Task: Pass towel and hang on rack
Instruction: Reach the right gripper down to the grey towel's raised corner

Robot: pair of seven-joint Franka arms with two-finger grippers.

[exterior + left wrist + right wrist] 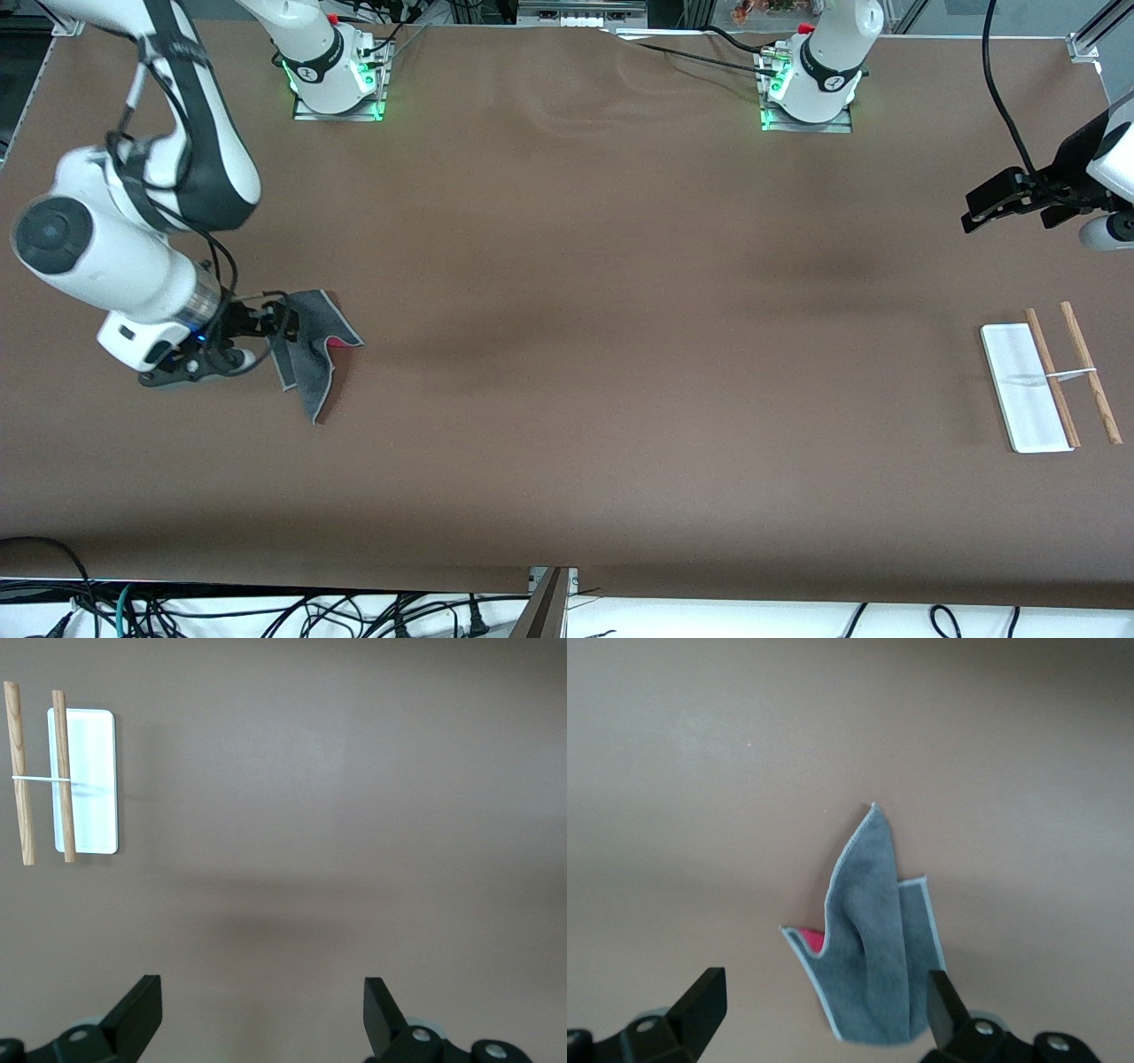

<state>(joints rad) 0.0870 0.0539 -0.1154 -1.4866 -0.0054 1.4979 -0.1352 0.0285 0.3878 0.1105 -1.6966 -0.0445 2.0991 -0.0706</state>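
The right hand [266, 332], fingers spread, hovers over one end of the towel [312, 353], which lies crumpled on the counter [567, 354] at the right arm's end, a sliver of pink underside showing. A clean pickup probably means lowering straight onto the raised fold and pinching it there, leaving a free edge for the handover. The left hand [997, 206], also spread and empty, waits above the counter near the rack [1050, 383] at the left arm's end.

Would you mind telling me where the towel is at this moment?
The towel lies crumpled on the table at the right arm's end, just under the open right gripper.
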